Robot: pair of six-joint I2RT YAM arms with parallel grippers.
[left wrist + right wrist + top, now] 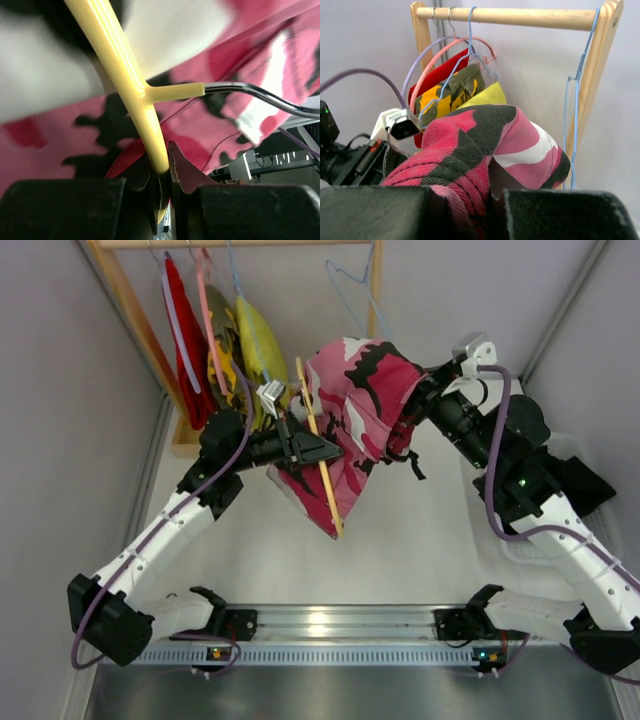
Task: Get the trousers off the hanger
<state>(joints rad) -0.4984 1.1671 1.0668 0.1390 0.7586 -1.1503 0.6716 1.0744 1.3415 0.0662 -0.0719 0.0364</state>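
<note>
Reference: wooden rail (520,17). Under its left end, the red garment (185,350) and yellow-green garments (255,340) crowd the space on their hangers. Under its right end hangs only a blue wire hanger (576,115), and the stretch between these is open. In front of the rail, the camouflage trousers (350,390) on a yellow hanger (320,450), flanked by the left arm (160,530) and right arm (560,530), block the middle approach.

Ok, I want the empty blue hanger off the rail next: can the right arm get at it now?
Probably not yet: its fingers are shut on the camouflage trousers, though the blue hanger hangs nearby with nothing in front.
</note>
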